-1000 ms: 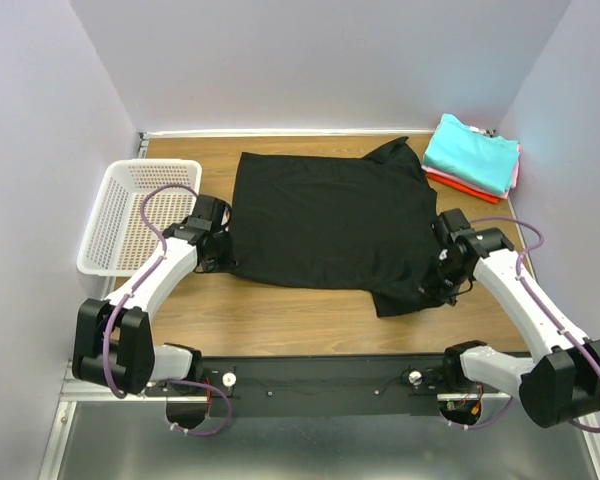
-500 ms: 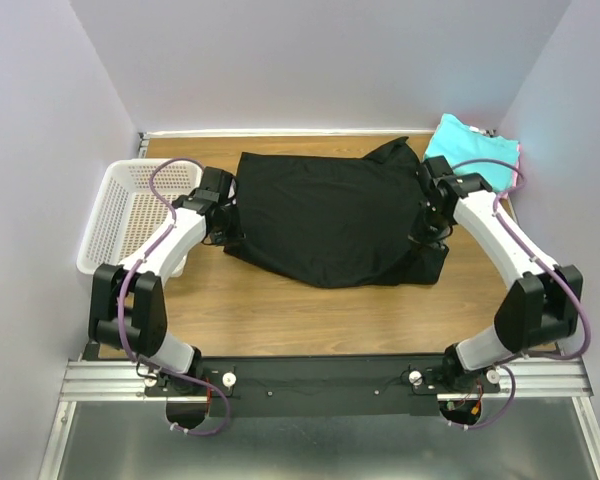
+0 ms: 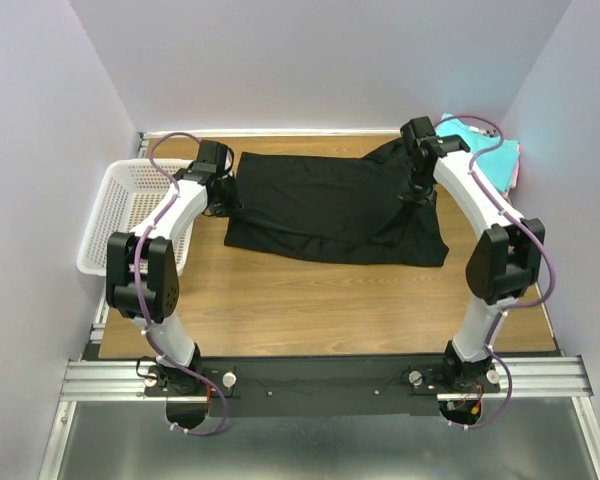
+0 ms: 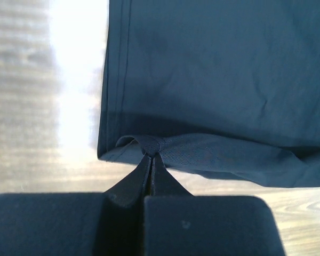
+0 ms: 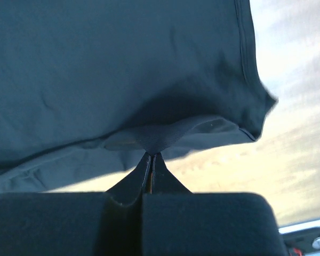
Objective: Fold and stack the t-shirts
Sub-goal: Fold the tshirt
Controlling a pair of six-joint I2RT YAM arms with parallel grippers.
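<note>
- The left claw [image 4: 151,156] is pinched shut on a small tuck of cloth at the left edge of the large black soft-cloth t-shirt [image 4: 213,80]. The fabric puckers right at the fingertips, so the grip takes one layer and leaves the cloth below it free.
- The right claw [image 5: 150,156] is clamped the same way on the opposite side edge, with a flat layer of the same shirt spread beneath the raised bit.
- Gripping two matching points on either side looks meant to keep the edge between them stretched, so the fold comes down straight and does not sag in the middle.
- Seen from above, the shirt lies as a wide band across the far half of the wooden bench [image 3: 310,300], with both claws about midway along its left and right sides. I judge this to be a front-to-back fold close to being laid down.
- Letting go should wait until the held edge lines up with the layer underneath.
- A pile of folded tees [image 3: 485,140], teal on top with a pink edge beneath, sits in the far right corner just behind the right arm. It is clear of the folding space and probably where this shirt will go.
- A white plastic lattice basket [image 3: 120,215] stands at the left edge, beside the left arm and apart from the shirt.
</note>
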